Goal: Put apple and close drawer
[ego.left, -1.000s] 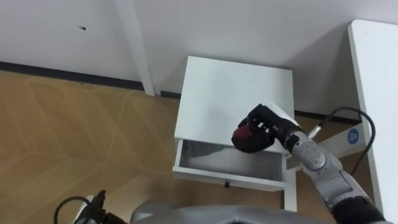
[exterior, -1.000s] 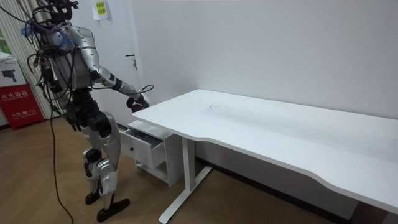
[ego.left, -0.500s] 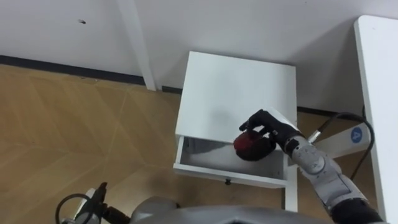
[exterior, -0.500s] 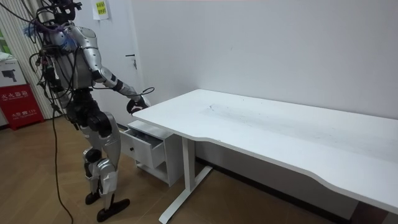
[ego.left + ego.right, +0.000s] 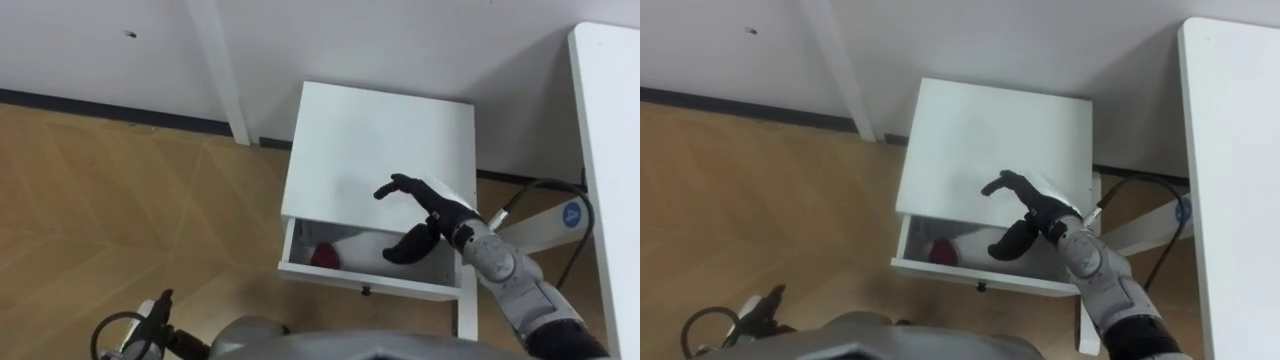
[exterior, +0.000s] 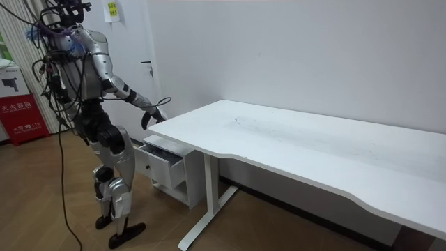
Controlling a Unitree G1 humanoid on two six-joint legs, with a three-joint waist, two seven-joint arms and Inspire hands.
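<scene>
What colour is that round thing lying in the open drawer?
Red. The apple shows best in the left eye view.

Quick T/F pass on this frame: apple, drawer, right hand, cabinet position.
1. The apple lies inside the drawer. True.
2. The right hand is shut on the apple. False: it is open, over the drawer's right part, apart from the apple.
3. The drawer is closed. False: it is pulled out from the cabinet.
4. The cabinet stands beside the white table. True.
5. The apple sits at the drawer's right end. False: it is toward the left end.
</scene>
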